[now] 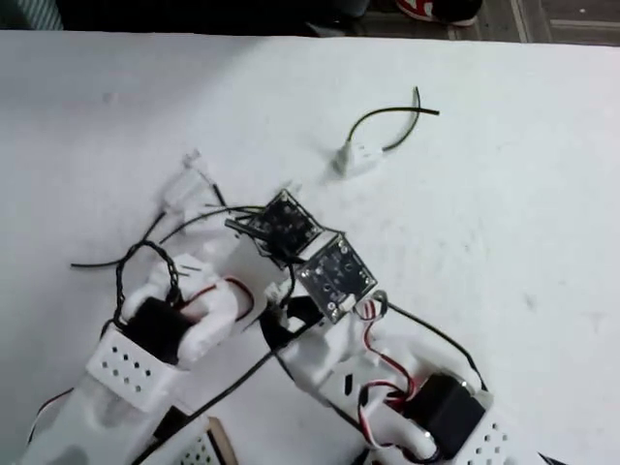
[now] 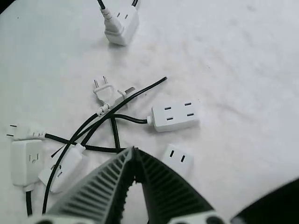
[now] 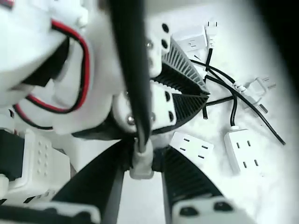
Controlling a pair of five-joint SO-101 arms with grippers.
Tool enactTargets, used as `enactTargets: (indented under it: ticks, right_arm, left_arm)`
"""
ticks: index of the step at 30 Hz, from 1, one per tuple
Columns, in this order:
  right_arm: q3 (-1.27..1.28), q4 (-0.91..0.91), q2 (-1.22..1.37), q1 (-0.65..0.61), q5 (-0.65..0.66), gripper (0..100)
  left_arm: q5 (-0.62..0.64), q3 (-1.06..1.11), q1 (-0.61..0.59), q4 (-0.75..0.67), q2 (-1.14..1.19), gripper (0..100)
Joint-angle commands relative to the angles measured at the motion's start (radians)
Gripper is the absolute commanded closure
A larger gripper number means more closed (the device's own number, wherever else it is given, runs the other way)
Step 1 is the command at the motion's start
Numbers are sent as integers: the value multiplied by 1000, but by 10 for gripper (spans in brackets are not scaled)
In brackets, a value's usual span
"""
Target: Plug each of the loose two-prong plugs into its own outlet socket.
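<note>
- left gripper [image 2: 134, 153]: closed, ribbed fingertips meeting, nothing between them; it hangs low over the white surface [image 2: 233, 70].
- right gripper [image 3: 142, 154]: closed on the held plug [image 3: 140, 164], a white body with a black cord [image 3: 133, 70] rising from it; prongs hidden, so type cannot be confirmed.
- loose two-prong plug [image 2: 106, 93]: flat on the surface beyond the left gripper's tips, prongs pointing away from it, touching crossed black cords.
- four-slot socket block [image 2: 176, 115]: flat, slots up, just beside that plug, unoccupied.
- small socket [image 2: 178, 158]: slots up, unoccupied, just beside the left gripper's finger.
- corded socket [image 2: 122, 25]: well apart from the cluster, on its own cord.
- further white socket pieces [image 2: 25, 161] lie among the cords on the other side of the left gripper.
</note>
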Motion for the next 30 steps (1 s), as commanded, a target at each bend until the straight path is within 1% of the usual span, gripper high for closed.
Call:
enactTargets:
  ticks: [1,6,10,12,14,18,22,26,28,30]
  right_arm:
    - [-6,-18,24,-7,-3,982]
    - [-6,-18,27,-33,18,982]
    - [-6,-18,27,-33,23,982]
    - [-6,-18,27,-30,23,982]
    - [-6,-18,27,-27,23,982]
    - [-6,-18,27,-27,21,982]
    - [-2,-38,28,-24,18,982]
    - [32,-113,44,28,23,982]
    - [63,-157,101,58,25,982]
    - [74,-191,193,82,20,982]
  left_arm:
    - [-12,-41,25,5,-15,977]
    - [-124,-41,25,5,-15,977]
    - [-158,-43,22,15,-15,977]
    - [-172,-64,-16,38,-21,977]
    - [-172,-94,-96,61,-41,977]
    - [-170,-138,-326,109,-128,977]
    - [-170,-133,-538,158,-259,977]
    - [-169,-26,-717,184,-392,977]
    - [-158,81,-777,169,-450,977]
    - [-121,209,-816,130,-501,977]
